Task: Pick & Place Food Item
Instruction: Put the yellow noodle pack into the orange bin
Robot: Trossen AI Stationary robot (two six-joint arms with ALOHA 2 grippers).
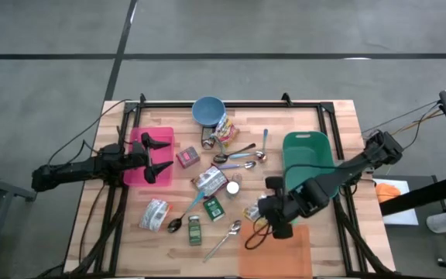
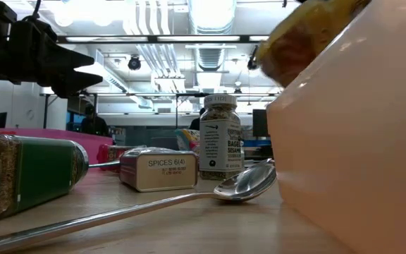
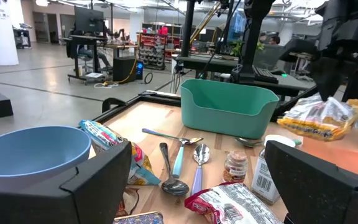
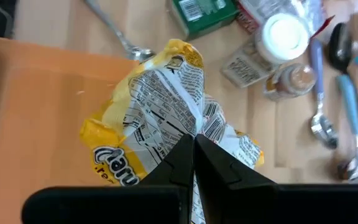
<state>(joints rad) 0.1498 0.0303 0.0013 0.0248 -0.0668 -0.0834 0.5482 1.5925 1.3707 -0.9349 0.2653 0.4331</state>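
A: Status on the snack bag (image 4: 166,118)?

B: Right gripper (image 4: 193,152) is clamped on its top crimp; I have it lifted over the far edge of the orange tray (image 4: 36,106). Pick looks done, drop is left.

A: Anything in the way?

B: Spoon (image 4: 114,28) and green box (image 4: 204,11) sit just beside the tray, not under the bag. Left gripper (image 1: 155,159) waits with jaws wide over the pink tray (image 1: 139,174), well apart.

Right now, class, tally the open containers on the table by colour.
Blue bowl: 1
Green bin: 1
Pink tray: 1
Orange tray: 1
Total: 4
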